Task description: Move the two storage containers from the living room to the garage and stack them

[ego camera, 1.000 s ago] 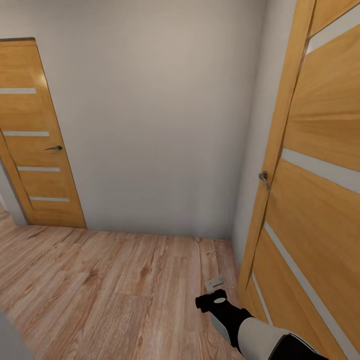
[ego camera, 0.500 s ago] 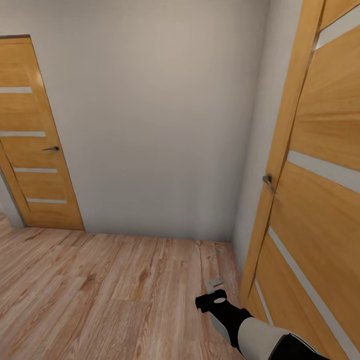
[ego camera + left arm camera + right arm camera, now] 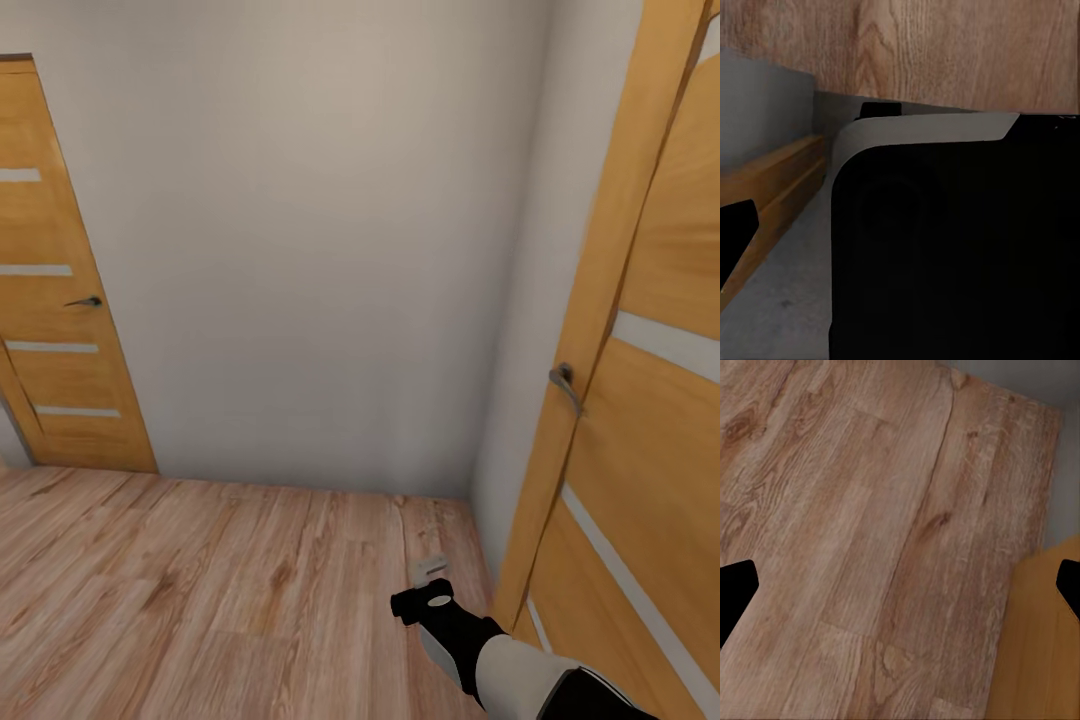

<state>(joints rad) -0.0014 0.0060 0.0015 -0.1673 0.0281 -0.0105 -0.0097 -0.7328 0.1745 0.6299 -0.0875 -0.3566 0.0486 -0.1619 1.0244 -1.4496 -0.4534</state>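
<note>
The two storage containers are out of view, and so is the garage. I face a corner of a hallway with a light wood plank floor [image 3: 200, 590] and a pale wall [image 3: 320, 250]. My right arm [image 3: 480, 650] reaches down at the lower right. My right gripper [image 3: 900, 592] hangs open over the planks with nothing between its black fingertips [image 3: 735, 592]. In the left wrist view, one black fingertip [image 3: 735, 240] of the left gripper sits spread wide, close beside my own dark body [image 3: 960, 255]; it holds nothing.
A shut wooden door [image 3: 50, 300] with a lever handle stands in the wall at the left. A second wooden door [image 3: 640, 420] with a metal handle [image 3: 565, 385] stands close on the right, its edge just beyond my right arm. Floor room lies to the left.
The whole view has shifted: the left door slid toward the picture's left edge and the right door and its handle look nearer and lower. My right arm keeps the same pose.
</note>
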